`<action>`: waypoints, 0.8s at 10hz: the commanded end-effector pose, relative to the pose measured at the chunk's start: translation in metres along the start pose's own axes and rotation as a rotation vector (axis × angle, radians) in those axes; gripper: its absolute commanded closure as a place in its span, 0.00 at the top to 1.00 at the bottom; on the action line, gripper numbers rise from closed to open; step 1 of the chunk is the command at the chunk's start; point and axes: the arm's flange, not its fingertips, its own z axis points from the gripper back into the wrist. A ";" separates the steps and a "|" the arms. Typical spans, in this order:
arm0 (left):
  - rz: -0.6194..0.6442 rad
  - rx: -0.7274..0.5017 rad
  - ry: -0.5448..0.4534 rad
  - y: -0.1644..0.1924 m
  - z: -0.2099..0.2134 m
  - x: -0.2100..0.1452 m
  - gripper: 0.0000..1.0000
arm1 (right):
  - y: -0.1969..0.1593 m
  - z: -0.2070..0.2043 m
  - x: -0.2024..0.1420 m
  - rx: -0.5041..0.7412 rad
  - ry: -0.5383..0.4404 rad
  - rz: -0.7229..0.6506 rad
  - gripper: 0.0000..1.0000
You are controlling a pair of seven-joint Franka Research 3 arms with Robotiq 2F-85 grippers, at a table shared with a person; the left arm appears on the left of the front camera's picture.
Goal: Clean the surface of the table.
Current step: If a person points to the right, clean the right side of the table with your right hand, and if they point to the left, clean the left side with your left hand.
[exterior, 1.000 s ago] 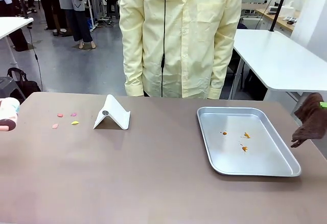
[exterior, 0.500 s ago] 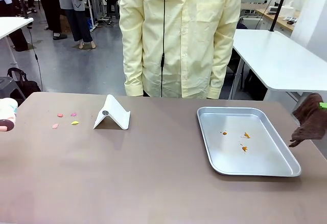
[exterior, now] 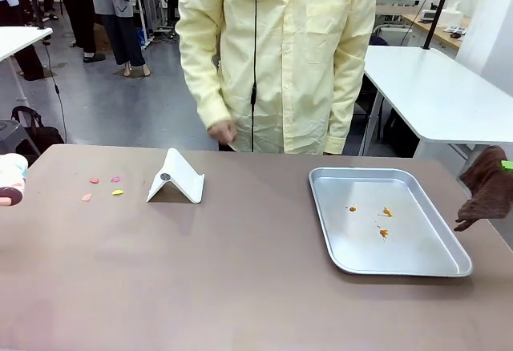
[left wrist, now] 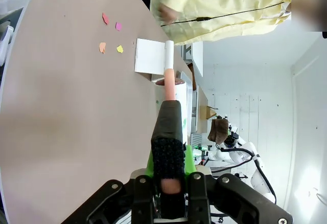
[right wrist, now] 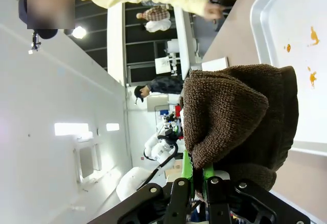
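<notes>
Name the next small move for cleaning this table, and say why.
Probably slide the left gripper, shut on a pink-and-black tool, toward the coloured scraps lying nearby on the table; the right gripper's brown cloth hangs far off, beyond the tray.

I read tabletop (exterior: 240,287) as matt, smooth, brown-taupe. Tray (exterior: 417,243) bare metal, glossy. Brown cloth (right wrist: 230,111) rough terry pile. Tool (left wrist: 167,132) wrap black, coarse mesh. White stand (exterior: 178,176) smooth, matt; material unclear.
</notes>
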 end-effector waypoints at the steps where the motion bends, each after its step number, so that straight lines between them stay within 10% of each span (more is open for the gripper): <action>1: -0.003 -0.003 0.004 0.000 0.001 -0.001 0.00 | 0.002 0.001 -0.002 0.002 0.014 -0.009 0.00; 8: -0.003 -0.003 0.004 0.000 0.001 -0.001 0.00 | 0.002 0.001 -0.002 0.002 0.014 -0.009 0.00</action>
